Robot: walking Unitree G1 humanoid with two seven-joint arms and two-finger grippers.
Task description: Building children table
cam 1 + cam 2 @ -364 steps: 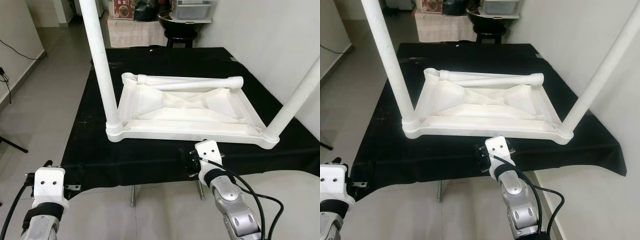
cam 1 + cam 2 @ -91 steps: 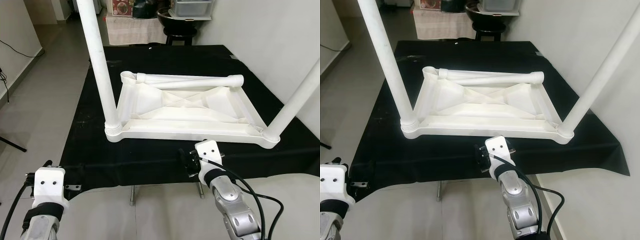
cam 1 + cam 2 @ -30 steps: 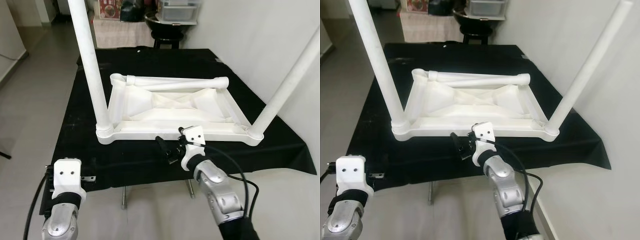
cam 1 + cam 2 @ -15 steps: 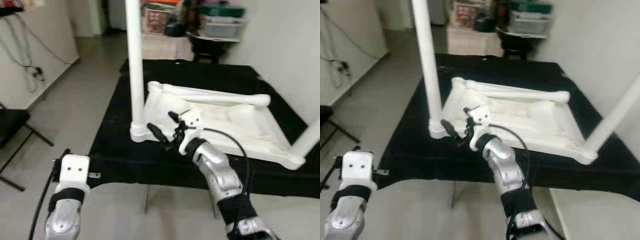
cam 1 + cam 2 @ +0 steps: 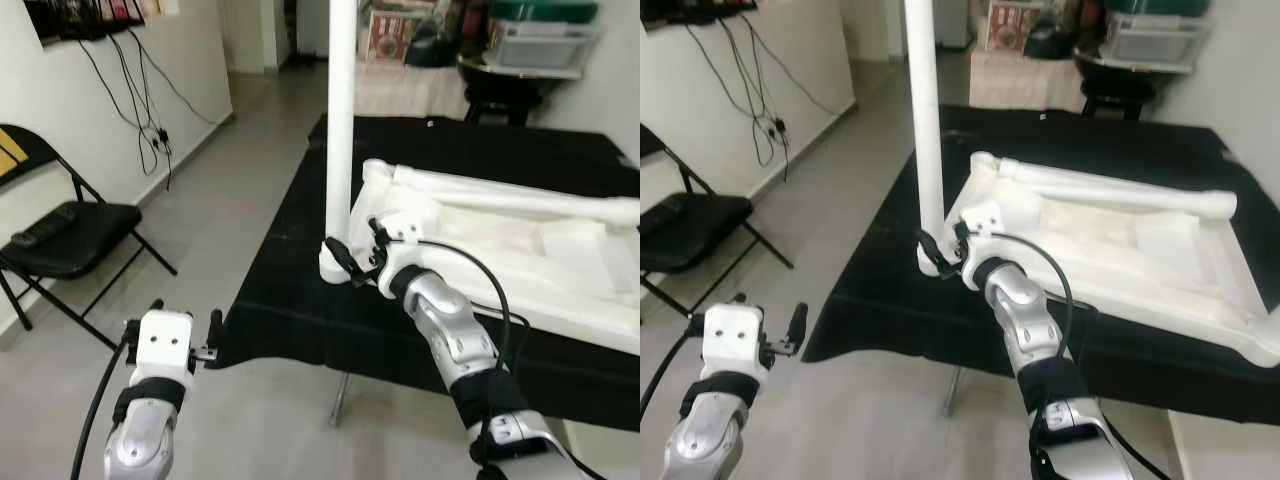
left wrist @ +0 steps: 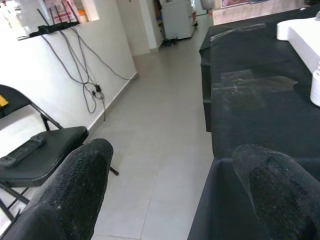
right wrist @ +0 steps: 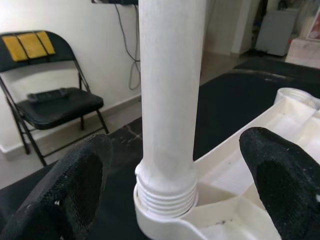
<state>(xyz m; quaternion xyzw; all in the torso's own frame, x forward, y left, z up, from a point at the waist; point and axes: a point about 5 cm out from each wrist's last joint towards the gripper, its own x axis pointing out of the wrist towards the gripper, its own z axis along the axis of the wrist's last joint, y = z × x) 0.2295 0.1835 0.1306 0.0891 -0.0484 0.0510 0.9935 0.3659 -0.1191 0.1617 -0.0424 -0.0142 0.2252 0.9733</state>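
black folding chair [image 5: 60, 235] on left by wall, remote [image 5: 40, 225] lying on its seat. Cables [image 5: 140, 100] hang down wall. Black cloth [image 5: 290, 300] covers work surface. Storage boxes [image 5: 535, 40] at back.

probably a home: tiled floor [image 5: 250, 200], folding chair [image 5: 60, 230], wall cables [image 5: 140, 110], cluttered shelf [image 5: 480, 40].

I see even, bright indoor light with soft shadows. Both eye views are slightly motion-blurred. In the wrist views, the near black fingers [image 7: 80, 185] are defocused; the white table leg [image 7: 170, 90] looks well exposed.
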